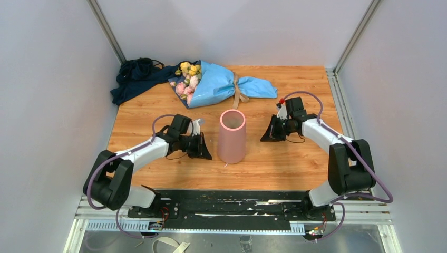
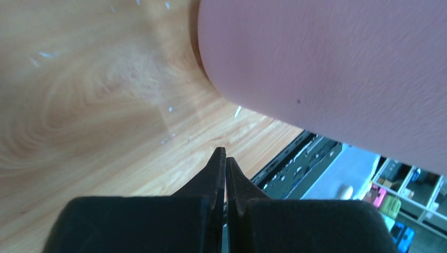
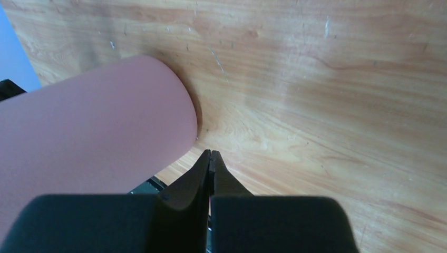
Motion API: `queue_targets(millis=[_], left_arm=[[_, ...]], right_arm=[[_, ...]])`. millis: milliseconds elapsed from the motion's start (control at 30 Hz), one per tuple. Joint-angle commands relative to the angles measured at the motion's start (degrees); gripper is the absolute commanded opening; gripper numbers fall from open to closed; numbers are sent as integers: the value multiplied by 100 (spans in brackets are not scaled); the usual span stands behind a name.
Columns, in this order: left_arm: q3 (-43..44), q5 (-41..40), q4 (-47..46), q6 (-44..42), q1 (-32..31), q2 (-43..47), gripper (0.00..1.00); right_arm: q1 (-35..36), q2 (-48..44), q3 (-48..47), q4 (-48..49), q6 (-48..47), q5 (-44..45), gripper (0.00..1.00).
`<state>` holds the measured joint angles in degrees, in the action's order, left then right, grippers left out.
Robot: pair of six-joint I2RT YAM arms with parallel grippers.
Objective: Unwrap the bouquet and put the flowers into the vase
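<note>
Top external view: at lower centre, the left hand (image 1: 204, 149) and right hand (image 1: 267, 135) are seen shut, empty, either side of the upright vase (image 1: 232, 138), presumably kept central for loading. Farther up, the bouquet (image 1: 213, 84) is laid wrapped on the counter (image 1: 295, 163), untouched.

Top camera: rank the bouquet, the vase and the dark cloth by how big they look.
1. Bouquet.
2. Dark cloth and vase: too close to rank; the cloth spreads wider, the vase rises toward the camera.
</note>
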<state>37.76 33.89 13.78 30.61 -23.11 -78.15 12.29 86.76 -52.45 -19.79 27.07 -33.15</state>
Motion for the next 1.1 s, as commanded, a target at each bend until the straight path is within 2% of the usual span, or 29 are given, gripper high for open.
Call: queue_targets(millis=[0,167,333,600,867,1067], left_arm=[[-272,188,-257,-18,-255,-12,0],[-511,250,-810,79,-373,-362,0],[-330,199,-1291,167,-444,-898,0],[135,310,-1522,58,-479,-1885,0],[273,387,-1679,77,-503,-2247,0],[771,388,-1685,94,-726,-2715,0]], right_arm=[[116,-316,224,-276,-187,-99,0],[115,-516,287,-419,-300,-35,0],[115,-680,367,-453,-315,19,0],[115,-655,196,-618,-379,140,0],[94,-836,191,-794,-459,490,0],[-39,-1237,181,-850,-303,1014,0]])
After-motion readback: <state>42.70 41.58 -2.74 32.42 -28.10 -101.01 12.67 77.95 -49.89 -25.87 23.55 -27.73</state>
